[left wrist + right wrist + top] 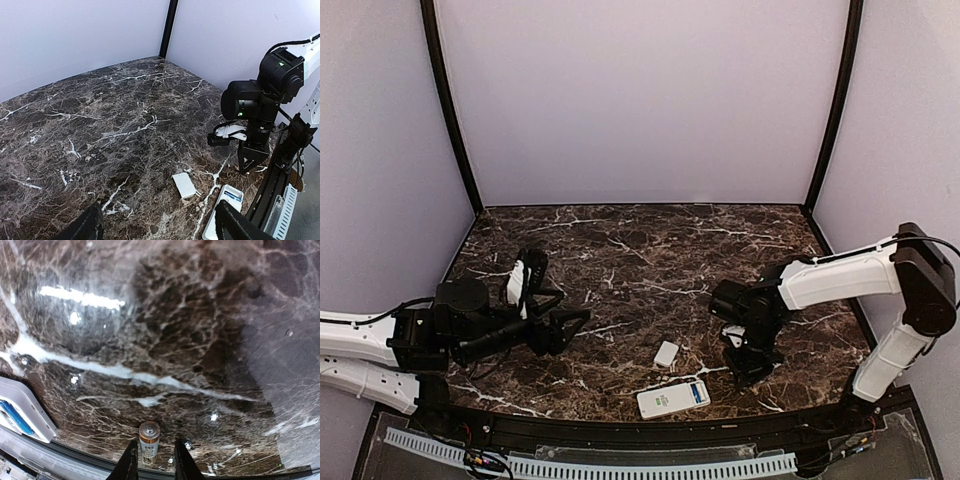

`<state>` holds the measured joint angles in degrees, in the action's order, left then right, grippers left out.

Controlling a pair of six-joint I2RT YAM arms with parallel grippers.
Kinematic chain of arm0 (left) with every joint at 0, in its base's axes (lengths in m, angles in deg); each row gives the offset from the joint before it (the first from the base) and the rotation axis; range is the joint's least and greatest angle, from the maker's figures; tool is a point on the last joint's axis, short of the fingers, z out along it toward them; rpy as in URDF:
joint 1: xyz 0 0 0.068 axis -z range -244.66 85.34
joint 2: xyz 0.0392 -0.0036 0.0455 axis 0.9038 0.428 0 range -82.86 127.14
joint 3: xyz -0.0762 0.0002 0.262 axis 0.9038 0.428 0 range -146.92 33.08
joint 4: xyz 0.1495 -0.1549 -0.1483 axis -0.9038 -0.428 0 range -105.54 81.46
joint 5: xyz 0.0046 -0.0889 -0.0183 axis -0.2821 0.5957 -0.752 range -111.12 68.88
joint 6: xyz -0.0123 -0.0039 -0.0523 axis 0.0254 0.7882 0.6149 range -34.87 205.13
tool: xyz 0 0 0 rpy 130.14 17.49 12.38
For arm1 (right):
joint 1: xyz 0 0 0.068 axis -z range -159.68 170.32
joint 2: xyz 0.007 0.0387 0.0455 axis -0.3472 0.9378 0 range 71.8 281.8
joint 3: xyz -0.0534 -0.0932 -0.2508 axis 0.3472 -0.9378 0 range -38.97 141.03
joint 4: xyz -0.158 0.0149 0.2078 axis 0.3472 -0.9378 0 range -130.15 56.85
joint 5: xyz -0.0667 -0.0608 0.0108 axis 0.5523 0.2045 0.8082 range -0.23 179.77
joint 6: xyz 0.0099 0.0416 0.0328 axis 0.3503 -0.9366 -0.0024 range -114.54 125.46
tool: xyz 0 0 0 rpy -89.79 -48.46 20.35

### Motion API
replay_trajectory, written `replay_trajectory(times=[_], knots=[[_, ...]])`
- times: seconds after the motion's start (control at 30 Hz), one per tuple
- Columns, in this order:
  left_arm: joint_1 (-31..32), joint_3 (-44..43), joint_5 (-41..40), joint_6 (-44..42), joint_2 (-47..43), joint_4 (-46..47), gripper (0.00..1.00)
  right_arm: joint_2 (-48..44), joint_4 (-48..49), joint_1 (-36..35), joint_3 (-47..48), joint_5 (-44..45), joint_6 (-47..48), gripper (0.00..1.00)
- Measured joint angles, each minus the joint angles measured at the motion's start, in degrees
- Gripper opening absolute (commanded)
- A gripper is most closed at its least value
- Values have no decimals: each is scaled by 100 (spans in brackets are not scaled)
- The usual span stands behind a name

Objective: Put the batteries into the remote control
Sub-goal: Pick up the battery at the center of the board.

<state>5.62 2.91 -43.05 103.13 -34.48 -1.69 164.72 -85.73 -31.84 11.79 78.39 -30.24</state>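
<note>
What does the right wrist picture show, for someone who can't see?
A small battery sits between the right gripper's parted fingertips on a dark marble table. A corner of the white remote control shows at the left edge.

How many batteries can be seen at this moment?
2. One battery sits between the fingers of the right gripper, with a gap on one side. One blue cell lies in the open compartment of the remote control; another may be hidden beside it.

No legible text, labels or numbers anywhere.
</note>
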Motion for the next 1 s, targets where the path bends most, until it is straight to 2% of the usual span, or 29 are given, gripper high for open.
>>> replay_trajectory(times=[0.13, 0.43, 0.63, 0.77, 0.87, 1.0], knots=[[0, 24, -11, 0, -31, -28, 76, 74, 72, 0, 118, 107, 7, 21], [-2, 35, -129, -52, -125, -57, 77, 131, 111, -4, 168, 238, -7, 8], [0, 35, -210, -146, -140, -221, 76, 166, 101, -35, 199, 262, -31, 8], [-2, 33, -275, -201, 46, -435, 76, 240, 35, -57, 267, 271, -28, 7], [0, 33, -278, -243, 262, -592, 76, 286, -15, -92, 317, 317, -37, 0], [0, 33, -225, -345, 402, -710, 78, 317, -48, -138, 356, 378, -22, 0]])
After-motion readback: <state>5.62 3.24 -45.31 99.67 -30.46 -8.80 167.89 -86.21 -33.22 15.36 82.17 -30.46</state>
